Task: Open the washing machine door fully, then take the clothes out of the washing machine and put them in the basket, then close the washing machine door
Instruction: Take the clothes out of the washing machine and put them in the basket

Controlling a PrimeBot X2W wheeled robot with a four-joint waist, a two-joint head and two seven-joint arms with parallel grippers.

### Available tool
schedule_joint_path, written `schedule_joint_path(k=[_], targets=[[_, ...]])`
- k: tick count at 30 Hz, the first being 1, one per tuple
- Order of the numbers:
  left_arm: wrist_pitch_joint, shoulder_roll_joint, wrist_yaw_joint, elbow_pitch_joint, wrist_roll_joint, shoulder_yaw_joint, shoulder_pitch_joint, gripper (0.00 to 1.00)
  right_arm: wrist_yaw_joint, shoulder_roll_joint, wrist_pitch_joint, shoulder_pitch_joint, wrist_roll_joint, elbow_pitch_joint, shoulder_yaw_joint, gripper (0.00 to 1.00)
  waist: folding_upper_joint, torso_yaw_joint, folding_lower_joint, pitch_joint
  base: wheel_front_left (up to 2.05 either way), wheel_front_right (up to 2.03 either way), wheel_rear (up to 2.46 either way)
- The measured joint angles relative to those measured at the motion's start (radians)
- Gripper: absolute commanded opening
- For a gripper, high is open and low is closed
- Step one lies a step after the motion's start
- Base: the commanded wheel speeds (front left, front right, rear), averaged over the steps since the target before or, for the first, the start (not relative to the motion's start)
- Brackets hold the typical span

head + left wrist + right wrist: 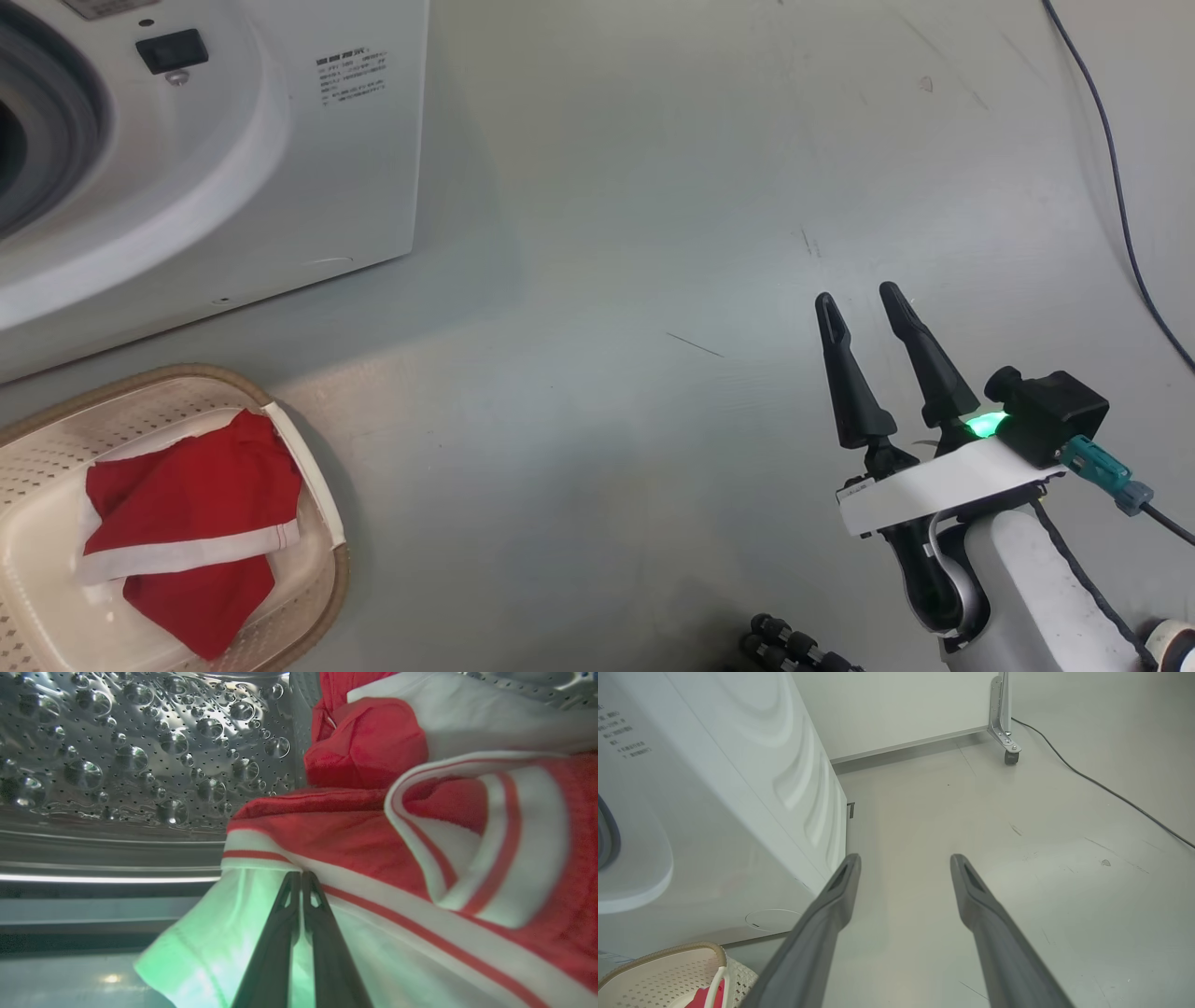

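Note:
In the left wrist view my left gripper (301, 877) is inside the perforated steel drum (140, 751) of the washing machine, its fingers pressed together on the white hem of the clothes (373, 826), a red and white striped heap. The head view shows the washing machine (280, 140) at the upper left with its grey porthole gasket (47, 121). Below it stands the basket (322, 504) with one red garment (196, 523) inside. My right gripper (857, 303) hovers open over bare floor at the lower right, holding nothing. The washing machine door is out of view.
A dark cable (1120, 187) runs along the floor at the far right. In the right wrist view a panel on a caster (1008, 756) stands by the back wall, and the machine's white side (794, 788) is close on the left. Part of my base (794, 649) shows at the bottom edge.

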Motion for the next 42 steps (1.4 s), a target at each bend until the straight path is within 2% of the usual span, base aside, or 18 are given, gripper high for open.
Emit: schedule_joint_path(k=[8, 19, 30, 42], targets=[[-0.065, -0.014, -0.021, 0.04, 0.003, -0.015, 0.0, 0.0, 0.0, 0.0, 0.0, -0.008, 0.0, 0.005, -0.002, 1.0, 0.0, 0.014, 0.0, -0.031, 0.0, 0.0, 0.0], [-0.194, -0.062, -0.052, 0.054, 0.0, -0.024, 0.003, 0.0, 0.0, -0.005, 0.0, -0.009, -0.002, 0.007, -0.031, 1.0, 0.0, 0.049, 0.0, -0.082, 0.0, 0.0, 0.0], [-0.331, -0.121, -0.105, 0.077, -0.01, -0.039, 0.066, 0.0, 0.0, -0.023, 0.0, -0.008, -0.01, 0.015, -0.053, 1.0, 0.0, 0.109, 0.0, -0.153, 0.0, 0.0, 0.0], [-0.463, -0.172, -0.134, 0.089, -0.028, -0.061, 0.14, 0.0, 0.0, -0.038, 0.0, 0.033, -0.011, 0.026, -0.069, 1.0, 0.0, 0.189, 0.0, -0.242, 0.0, 0.0, 0.0]])
